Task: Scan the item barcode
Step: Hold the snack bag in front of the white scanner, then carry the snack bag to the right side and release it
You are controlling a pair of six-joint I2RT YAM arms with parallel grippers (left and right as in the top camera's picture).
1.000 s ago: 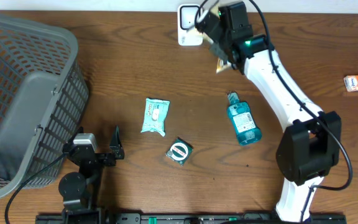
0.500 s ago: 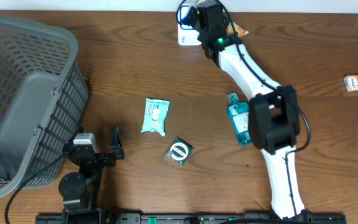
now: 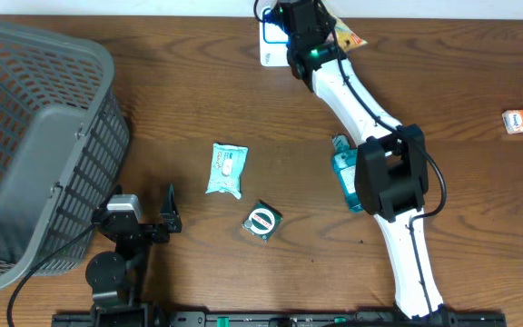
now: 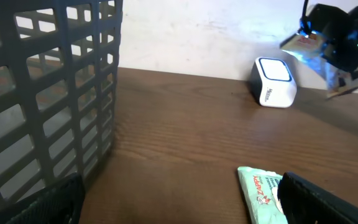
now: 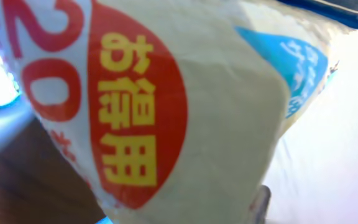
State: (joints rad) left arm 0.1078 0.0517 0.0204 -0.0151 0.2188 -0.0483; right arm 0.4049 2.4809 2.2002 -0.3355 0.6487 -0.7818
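Since a second ago the right arm [image 3: 361, 100] has swung left: its elbow, then out well right of the scanner [image 3: 273, 47], now sits over the blue bottle [image 3: 344, 173], and the right gripper [image 3: 323, 33] has carried the packet [image 3: 346, 39] from beside the scanner to its far right corner. Nothing else has shifted. The basket [image 3: 34, 136] lies well left of the scanner. The wipes pack [image 3: 226, 169] and the small round-labelled pack [image 3: 263, 220] lie on the near side, and an orange sachet [image 3: 522, 120] far to the right. The packet looks like a thin printed film bag, white with red and blue print. My guess is that it is light, soft and crinkly, slippery on the face, with contents that could crush under a hard squeeze. Best taken by a sealed edge or corner, so the flat printed face stays free to turn toward the scanner window. No barcode shows in any view. In the right wrist view the packet [image 5: 166, 124] fills the frame, so the face toward that camera carries only lettering. Pose: the arm is stretched long from the near table edge, forearm running up-left, wrist bent over the scanner's back edge. Its jaws are pinched together on the packet, which juts right of the scanner; in the left wrist view it hangs tilted above the table. The left gripper [image 3: 143, 218] rests far on the near left, jaws wide apart, holding nothing.
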